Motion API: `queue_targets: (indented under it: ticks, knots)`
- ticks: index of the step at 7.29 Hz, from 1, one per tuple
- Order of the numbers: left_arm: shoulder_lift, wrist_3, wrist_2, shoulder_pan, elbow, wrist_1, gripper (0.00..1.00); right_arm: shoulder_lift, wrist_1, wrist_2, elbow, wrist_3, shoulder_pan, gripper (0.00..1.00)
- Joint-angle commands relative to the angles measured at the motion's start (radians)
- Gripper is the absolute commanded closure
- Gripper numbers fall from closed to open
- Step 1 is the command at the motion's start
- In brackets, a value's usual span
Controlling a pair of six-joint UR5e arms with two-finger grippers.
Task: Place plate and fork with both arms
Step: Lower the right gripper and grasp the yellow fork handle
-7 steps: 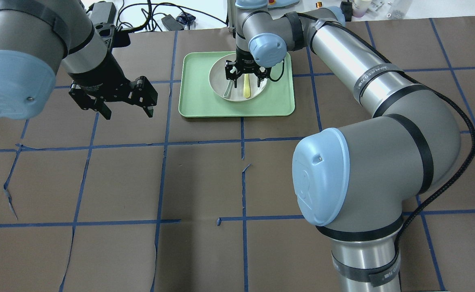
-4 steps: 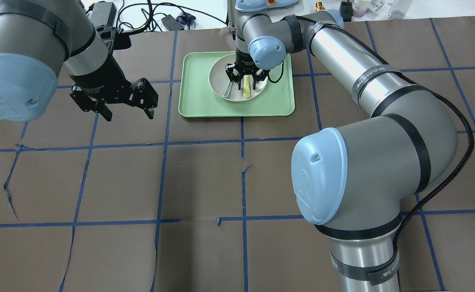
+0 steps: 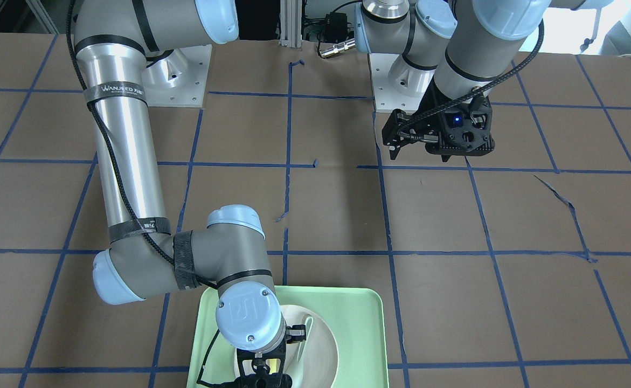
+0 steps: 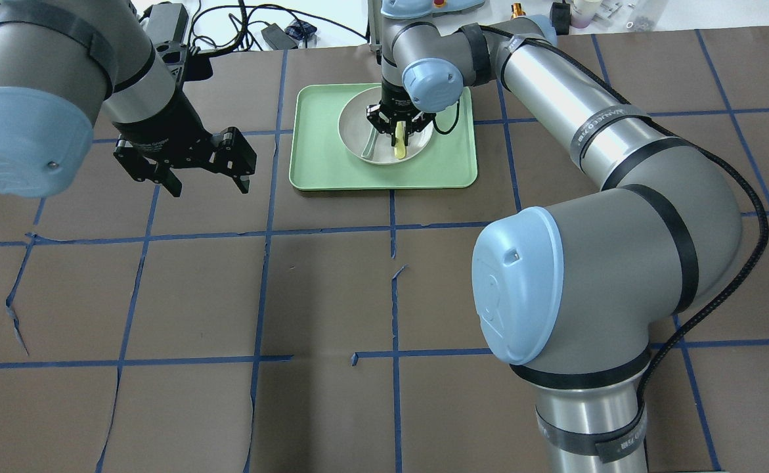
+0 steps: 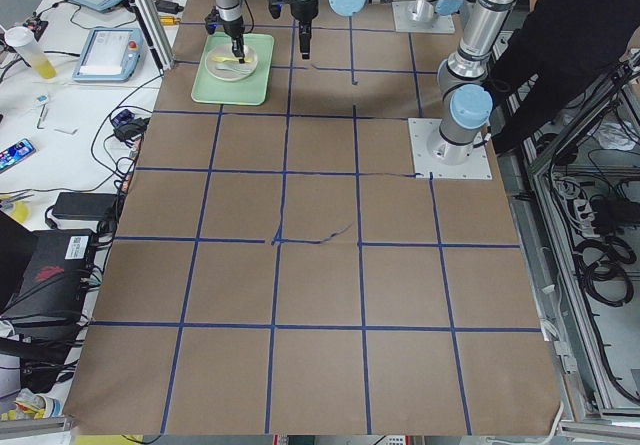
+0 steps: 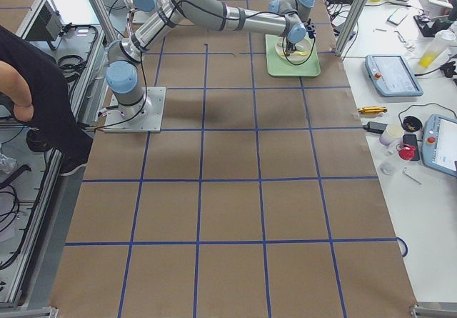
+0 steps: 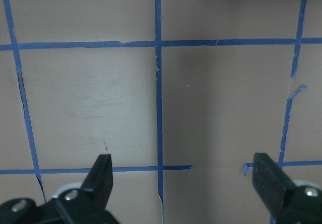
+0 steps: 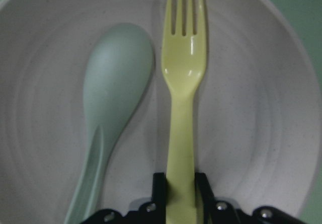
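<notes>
The off-white plate point(image 4: 354, 128) lies in the pale-green tray point(image 4: 315, 164). The pale-yellow fork point(image 4: 398, 150) and a grey-green spoon point(image 4: 372, 146) lie side by side in the plate. My right gripper point(image 4: 398, 130) reaches down into the plate and is shut on the fork's handle. In the right wrist view the fingers point(image 8: 160, 183) pinch the fork point(image 8: 183, 73), with the spoon point(image 8: 118, 68) just to its left. My left gripper point(image 4: 209, 188) is open and empty, hovering over the table left of the tray. The left wrist view shows its wide-apart fingers point(image 7: 103, 173).
The table is covered in brown paper with blue tape lines. The tray sits at the far middle of the table. Cables and small devices lie beyond the far edge. A person stands near the robot's base in the side views.
My right gripper has closed its fingers onto the fork's handle in the plate. The left gripper has stayed almost still, open.
</notes>
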Motion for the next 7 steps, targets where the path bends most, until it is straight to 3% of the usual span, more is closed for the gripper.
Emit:
queue_targets:
  ticks: [1,5,7]
  knots:
    - [0.000,0.000,0.000,0.000,0.000,0.000,0.00,-0.009,0.000,0.000,0.002,0.000,0.000,0.83]
    - [0.002,0.000,0.000,0.000,0.000,0.000,0.00,-0.148,-0.005,-0.015,0.132,0.000,-0.012,0.83]
    - [0.000,0.000,0.000,0.000,0.000,0.000,0.00,-0.170,-0.012,-0.017,0.185,-0.084,-0.081,0.83]
